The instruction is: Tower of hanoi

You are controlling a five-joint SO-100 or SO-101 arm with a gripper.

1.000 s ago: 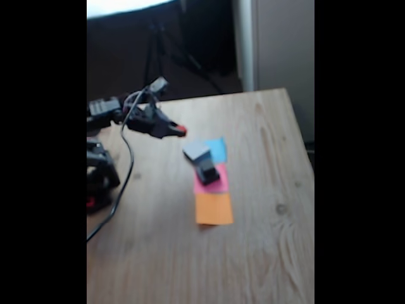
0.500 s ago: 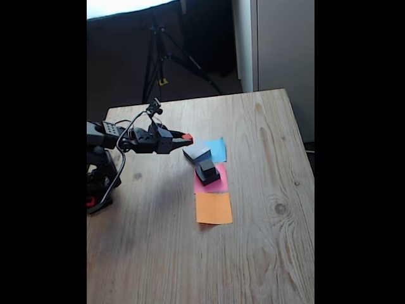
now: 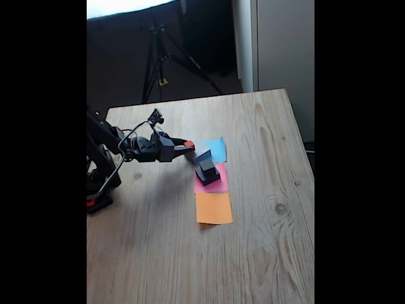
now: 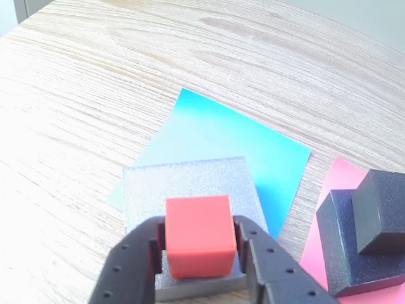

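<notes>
In the wrist view, the gripper (image 4: 197,244) was seen entering from the bottom edge, its 2 black fingers (image 4: 130,266) closed against the left and right sides of the tiny red cube (image 4: 197,234), which was held between them. Directly behind and below the cube lay the large flat grey block (image 4: 190,183), set on the blue paper square (image 4: 253,152) near the centre of the frame; whether the cube was touching the grey block or held just above it could not be told from this angle. At the lower right of that frame, the small black cube (image 4: 380,212) was stacked on the medium black block (image 4: 342,244), and both were resting on the pink paper square (image 4: 335,180). In the fixed view, the arm (image 3: 104,142) was stretched out from the left edge toward the middle of the wooden table (image 3: 253,253), with the gripper (image 3: 188,146) and the red cube (image 3: 189,145) at the left edge of the grey block (image 3: 202,152). The 3 paper squares were laid in a column at the centre of the frame: blue (image 3: 218,149) at the top, pink (image 3: 215,185) in the middle beneath the 2 black blocks (image 3: 207,171), and the orange paper square (image 3: 214,208) at the bottom, bare. A tripod (image 3: 166,54) was standing in the dark area past the far edge of the table.
</notes>
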